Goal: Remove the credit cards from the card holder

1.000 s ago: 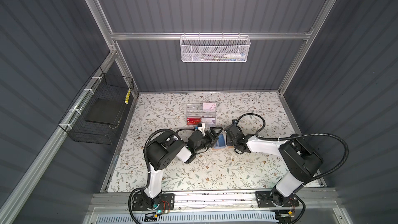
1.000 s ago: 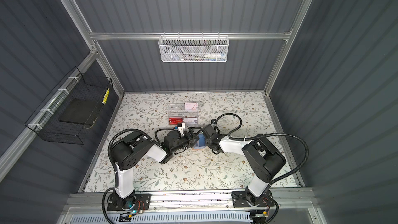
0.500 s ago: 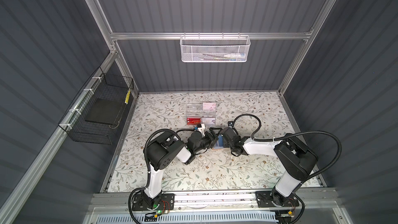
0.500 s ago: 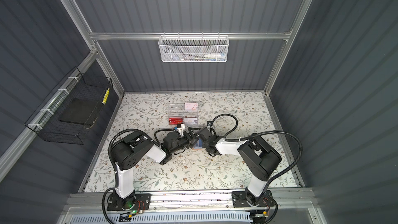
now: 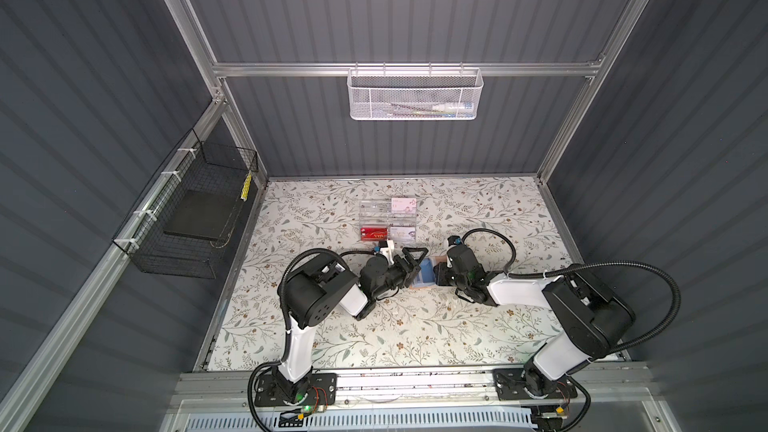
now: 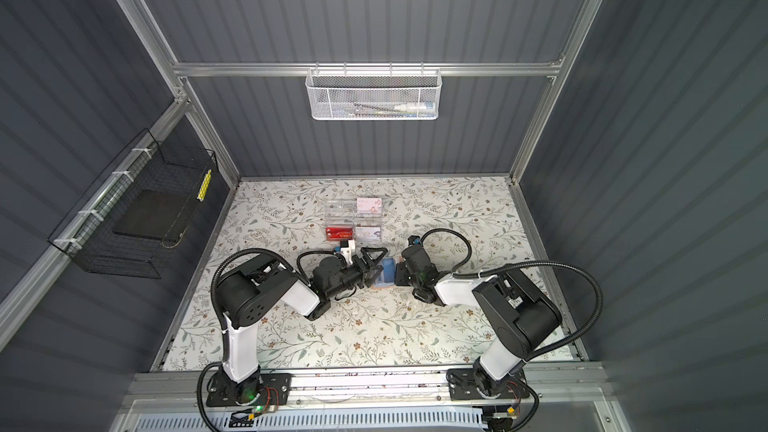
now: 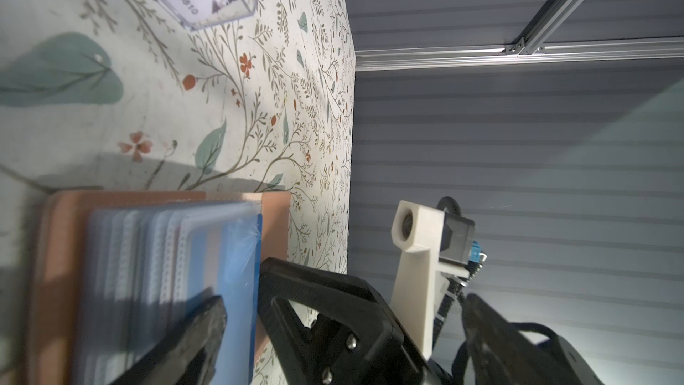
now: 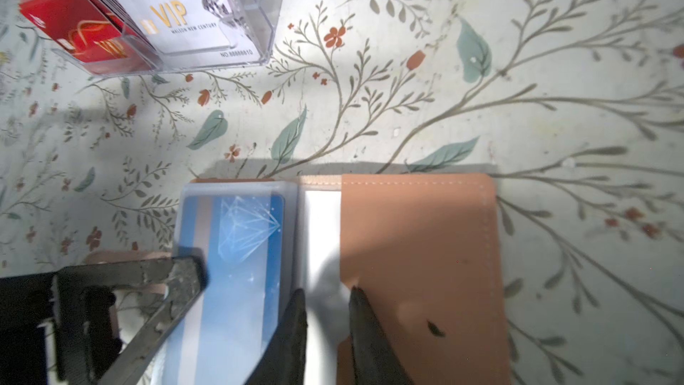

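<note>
In both top views the floral table [image 5: 457, 326] carries a clear box [image 5: 388, 218] at upper middle. Below it, at centre, the card holder [image 6: 387, 274] is half hidden between the arms. The right wrist view shows it lying open, with the tan cover [image 8: 418, 253] at right and a blue card [image 8: 240, 253] sleeved at left.

The left gripper [image 5: 417, 271] has its fingers [image 7: 196, 342] spread wide, holding nothing, one resting on the sleeves. The right gripper [image 8: 326, 292] has its fingers narrowly apart over a white strip, seemingly gripping nothing.

The box's white card [image 8: 185, 12] reads "VIP" and "NEW CENTURY".
</note>
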### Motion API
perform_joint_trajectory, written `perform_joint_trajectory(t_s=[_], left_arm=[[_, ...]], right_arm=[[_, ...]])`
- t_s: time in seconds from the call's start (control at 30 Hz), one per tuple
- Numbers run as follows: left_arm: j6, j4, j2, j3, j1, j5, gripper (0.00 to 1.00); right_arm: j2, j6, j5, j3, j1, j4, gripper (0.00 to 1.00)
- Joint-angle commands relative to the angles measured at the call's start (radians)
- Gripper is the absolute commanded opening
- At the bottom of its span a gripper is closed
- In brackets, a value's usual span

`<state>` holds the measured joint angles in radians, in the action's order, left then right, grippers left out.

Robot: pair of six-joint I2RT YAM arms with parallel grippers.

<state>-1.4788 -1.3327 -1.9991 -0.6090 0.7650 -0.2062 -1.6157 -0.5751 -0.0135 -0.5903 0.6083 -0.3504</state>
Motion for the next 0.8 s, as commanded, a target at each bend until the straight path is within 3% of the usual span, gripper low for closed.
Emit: perform_joint_trajectory(t_s=[0.0, 0.33, 0.77], left_arm=[[0.0, 0.136, -0.067, 0.037, 0.005, -0.007, 1.0], [0.005, 0.143, -0.076, 0.034, 0.005, -0.011, 1.0], [0.008, 0.141, -0.086, 0.044, 0.006, -0.009, 1.0]], right_arm=[[-0.007, -0.027, 0.167, 0.044, -0.018, -0.094, 0.24], [-0.079, -0.149, 0.445, 0.158, -0.133, -0.44, 0.26], [-0.188, -0.251, 0.58, 0.21, -0.196, -0.708, 0.27]])
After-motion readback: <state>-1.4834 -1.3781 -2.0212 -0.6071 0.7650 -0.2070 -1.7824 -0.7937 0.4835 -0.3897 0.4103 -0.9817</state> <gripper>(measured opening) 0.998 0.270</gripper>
